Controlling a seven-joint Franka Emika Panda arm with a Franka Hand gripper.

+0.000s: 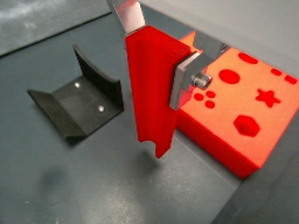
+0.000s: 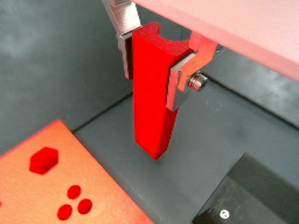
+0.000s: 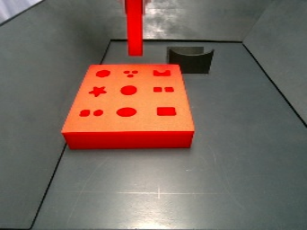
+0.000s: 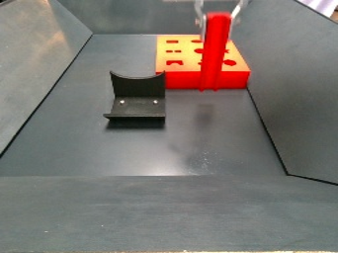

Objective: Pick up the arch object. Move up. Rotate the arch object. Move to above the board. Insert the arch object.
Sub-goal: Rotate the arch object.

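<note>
Gripper (image 1: 160, 54) closed on the arch object (image 1: 149, 87), its flat silver fingers (image 1: 188, 77) pressed to opposite faces of the bar near its upper end in both wrist views, so the jaws stand only as far apart as the bar is thick. The arch object hangs upright, and its lower end appears to be clear of the dark floor (image 4: 199, 128), though in a side view (image 4: 212, 51) the gap is too slight to be sure of. It stands just off the edge of the board (image 3: 128, 101), beside it and not over it; in a wrist view (image 2: 155, 92) the nearest corner of the board (image 2: 52, 179) lies close to the bar's foot but apart from it. The fixture (image 4: 134, 99) sits on the floor a little apart from the board (image 4: 199, 59), with bare floor between the two. Grey walls close the floor on its sides and at the back, the board lying nearer the back wall, and open floor runs wide toward the front edge
</note>
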